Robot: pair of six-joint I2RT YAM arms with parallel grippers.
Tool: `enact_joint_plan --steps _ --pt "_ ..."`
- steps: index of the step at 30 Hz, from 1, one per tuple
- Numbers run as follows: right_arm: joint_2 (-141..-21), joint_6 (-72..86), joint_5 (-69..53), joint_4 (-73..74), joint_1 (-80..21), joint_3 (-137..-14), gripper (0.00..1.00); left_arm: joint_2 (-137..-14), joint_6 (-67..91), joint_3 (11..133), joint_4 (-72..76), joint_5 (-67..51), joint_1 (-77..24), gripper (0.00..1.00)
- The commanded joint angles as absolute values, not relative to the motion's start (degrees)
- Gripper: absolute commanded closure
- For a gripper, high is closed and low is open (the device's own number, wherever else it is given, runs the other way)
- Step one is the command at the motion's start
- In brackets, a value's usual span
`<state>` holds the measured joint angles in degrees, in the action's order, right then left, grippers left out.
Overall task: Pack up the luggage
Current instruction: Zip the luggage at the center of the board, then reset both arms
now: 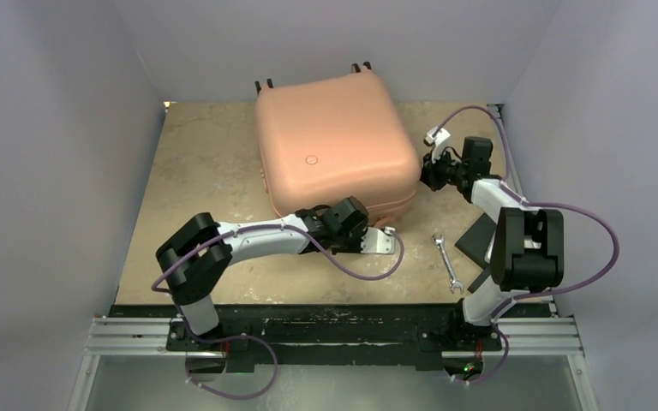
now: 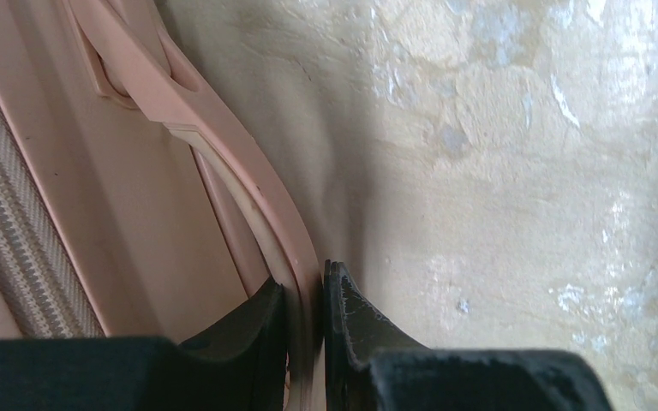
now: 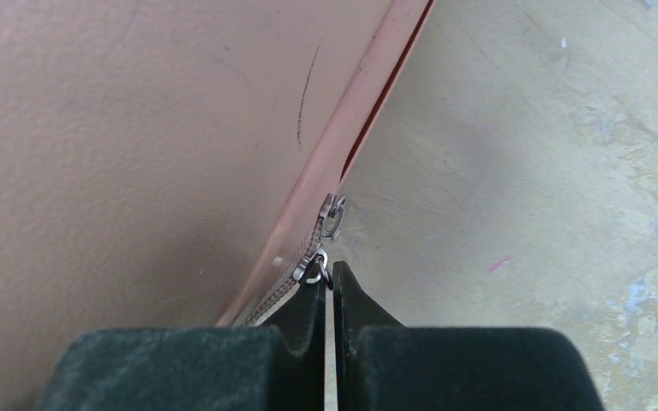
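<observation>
Nearest, both arm bases sit on a black and silver metal rail [image 1: 334,330] along the front edge of the mottled tan table [image 1: 197,171]. Just beyond it on the right, a small silver open-ended wrench [image 1: 446,263] lies flat beside two flat black square pads [image 1: 478,241] that are partly hidden by the right arm. Further in, the left gripper [image 2: 306,342] is clenched on the salmon-pink moulded carry handle [image 2: 223,141] at the near edge of the luggage [image 1: 334,141], with the band pinched between its dark fingers [image 2: 253,330] and the grey woven zip tape [image 2: 13,244] running alongside. That large salmon-pink hard-shell suitcase lies flat and closed at the middle of the table's far half. On its right flank the right gripper [image 3: 327,304] is clenched on a small metal zip pull [image 3: 315,267], and a second slider [image 3: 332,212] sits just beyond it on the seam. Bare tabletop shows left and right of the case, in strips of roughly similar width between shell and table edge. A small round emblem [image 1: 312,159] marks the lid, too small to read. Farthest, dark wheels [image 1: 263,85] poke past the table's back edge, near the plain white walls [image 1: 51,128] that enclose three sides.
</observation>
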<state>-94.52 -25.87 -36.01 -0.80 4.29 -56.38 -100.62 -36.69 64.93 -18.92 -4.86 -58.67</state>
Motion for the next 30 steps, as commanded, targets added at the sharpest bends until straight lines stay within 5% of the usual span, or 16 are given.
enact_joint_plan --steps 1,5,15,19,24,30 --pt "-91.41 -27.61 -28.76 -10.83 5.8 -56.91 1.0 -95.81 -38.61 59.33 -43.57 -14.03 -62.24 1.0" --pt "-88.11 -27.5 -33.11 -8.52 5.27 -54.68 0.99 -93.44 -38.85 57.24 -45.25 -15.32 -62.23 1.0" --pt "-77.62 -35.36 -35.32 5.17 4.3 -52.65 0.31 -88.69 -38.34 55.05 -47.56 -17.62 -62.23 1.0" --pt "-73.74 -38.05 -32.86 9.83 4.31 -53.31 0.02 -88.57 -37.12 57.51 -48.32 -17.67 -62.14 0.53" --pt "-71.35 -36.52 -32.0 10.03 4.31 -53.68 0.01 -88.09 -36.71 65.5 -53.19 -21.0 -62.06 0.09" --pt "-69.56 -34.26 -30.64 12.57 4.31 -57.68 0.01 -84.46 -37.89 79.5 -61.9 -24.59 -60.94 0.01"
